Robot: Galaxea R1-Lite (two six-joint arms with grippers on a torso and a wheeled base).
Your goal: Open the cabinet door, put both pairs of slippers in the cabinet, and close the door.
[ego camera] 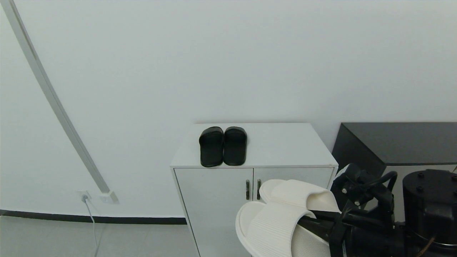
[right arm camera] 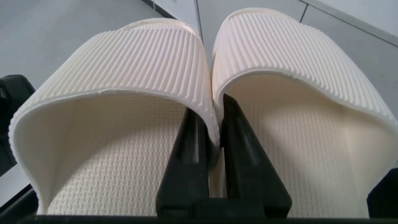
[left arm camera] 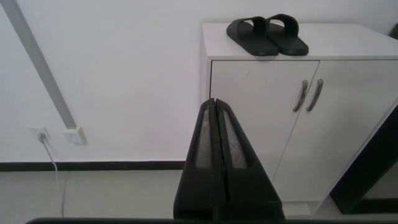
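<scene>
A pair of black slippers (ego camera: pixel 223 146) (left arm camera: pixel 268 35) lies side by side on top of the white cabinet (ego camera: pixel 285 146) (left arm camera: pixel 261 112), near its left front edge. Both cabinet doors are shut, with two dark handles (ego camera: pixel 252 189) (left arm camera: pixel 308 94) at the middle. My right gripper (right arm camera: pixel 213 134) is shut on the pair of white slippers (ego camera: pixel 285 214) (right arm camera: pixel 186 74), pinching their inner strap edges together, and holds them in front of the cabinet's right door. My left gripper (left arm camera: pixel 215 106) is shut and empty, hanging left of the cabinet and some way in front of it.
A dark table (ego camera: pixel 400 142) stands right of the cabinet. A grey conduit (ego camera: pixel 53 100) runs down the wall to a socket (ego camera: pixel 84 196) with a plugged-in cable at lower left. Bare floor (ego camera: pixel 89 239) lies left of the cabinet.
</scene>
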